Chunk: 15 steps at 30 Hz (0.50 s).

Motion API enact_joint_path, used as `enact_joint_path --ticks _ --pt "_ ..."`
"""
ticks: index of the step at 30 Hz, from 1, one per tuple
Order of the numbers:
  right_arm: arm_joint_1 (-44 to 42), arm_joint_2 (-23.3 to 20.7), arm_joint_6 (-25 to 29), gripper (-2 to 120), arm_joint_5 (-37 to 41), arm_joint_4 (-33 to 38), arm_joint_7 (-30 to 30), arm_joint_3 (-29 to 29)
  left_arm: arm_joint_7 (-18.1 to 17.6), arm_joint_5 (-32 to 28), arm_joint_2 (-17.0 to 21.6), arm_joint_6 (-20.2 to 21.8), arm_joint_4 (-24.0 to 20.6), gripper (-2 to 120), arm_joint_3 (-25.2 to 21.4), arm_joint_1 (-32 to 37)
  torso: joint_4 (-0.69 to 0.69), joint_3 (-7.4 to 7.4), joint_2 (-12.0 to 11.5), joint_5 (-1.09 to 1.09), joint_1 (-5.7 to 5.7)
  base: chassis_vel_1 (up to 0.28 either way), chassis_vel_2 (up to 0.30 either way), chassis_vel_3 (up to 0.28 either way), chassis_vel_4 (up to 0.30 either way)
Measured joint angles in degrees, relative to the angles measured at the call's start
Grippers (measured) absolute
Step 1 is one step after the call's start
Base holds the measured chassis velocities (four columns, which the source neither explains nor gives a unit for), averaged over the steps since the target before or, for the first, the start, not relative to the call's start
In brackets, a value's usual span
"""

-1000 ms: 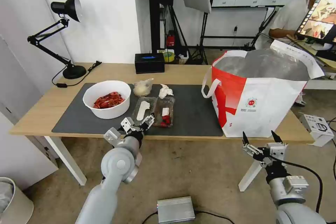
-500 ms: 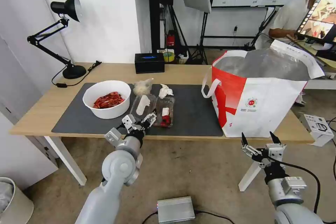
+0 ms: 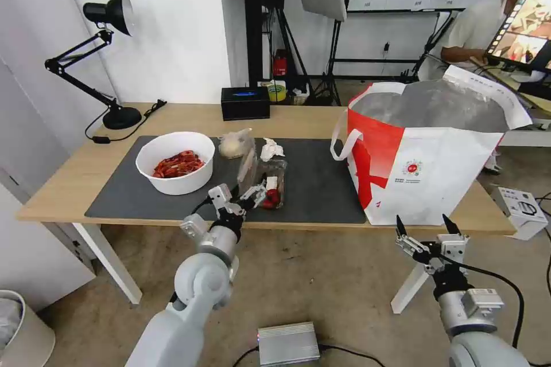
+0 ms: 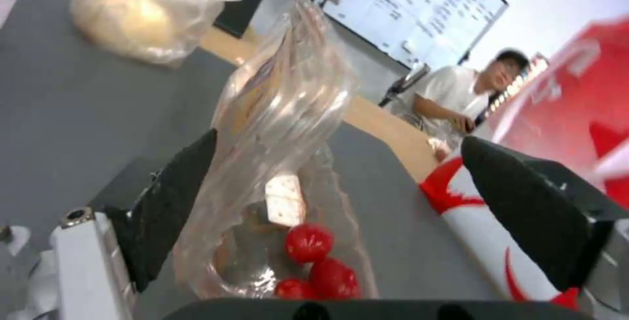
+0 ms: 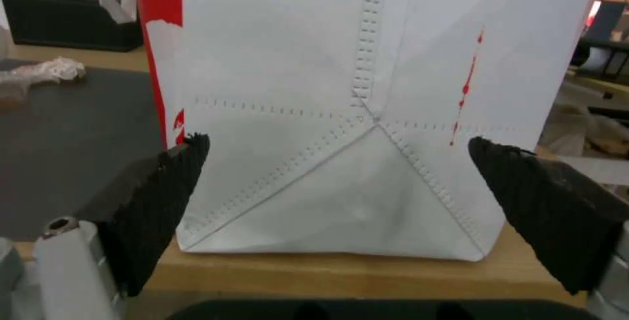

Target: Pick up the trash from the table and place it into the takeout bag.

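Note:
A clear clamshell tray (image 3: pixel 271 182) holding red scraps lies on the dark mat (image 3: pixel 321 183) of the table (image 3: pixel 63 183), its lid standing nearly upright. My left gripper (image 3: pixel 236 196) is open at the tray's near edge. In the left wrist view the tray (image 4: pixel 282 162) stands between the fingers, its lid leaning on one finger (image 4: pixel 174 207). Behind it lie a crumpled tissue (image 3: pixel 270 149) and a small clear bag (image 3: pixel 234 144), with the white bowl (image 3: pixel 175 161) of red shells to the left. The takeout bag (image 3: pixel 425 166) stands open at the right. My right gripper (image 3: pixel 427 230) hangs open just in front of the table edge, facing the bag's white front (image 5: pixel 367 113).
A black desk lamp (image 3: pixel 109 17) and a black box (image 3: pixel 245 103) stand at the back of the table. On the floor are a grey box (image 3: pixel 288 344), a white device (image 3: pixel 521 209) at the right and a bin (image 3: pixel 17 327) at the left.
The tray's lid has swung up from lying flat to nearly upright. My left gripper has shifted right along the tray's near edge. The right arm has barely moved.

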Motion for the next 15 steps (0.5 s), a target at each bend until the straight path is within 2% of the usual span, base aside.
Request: enact_joint_path --ticks 1,5,13,15 --pt "0.00 0.00 0.00 100 0.00 0.00 0.00 0.00 0.00 0.00 0.00 0.00 0.00 100 0.00 0.00 0.00 0.00 0.00 0.00 0.00 0.000 0.000 0.000 0.000" --pt "0.44 -0.04 -0.66 100 1.36 0.34 0.00 0.03 5.43 7.69 0.11 -3.07 2.64 100 0.26 0.33 0.00 -0.01 0.00 0.00 0.00 0.000 0.000 0.000 0.000" --pt "1.18 0.17 -1.02 100 1.62 0.35 0.12 -0.32 10.25 15.16 0.57 -6.55 4.59 100 -0.11 0.83 0.00 0.00 0.00 0.00 0.00 0.000 0.000 0.000 0.000" --pt "1.27 0.20 -1.06 100 1.62 0.36 0.17 -0.39 10.38 15.56 0.59 -6.72 4.59 100 -0.13 1.01 0.01 0.00 0.00 0.00 0.00 0.000 0.000 0.000 0.000"
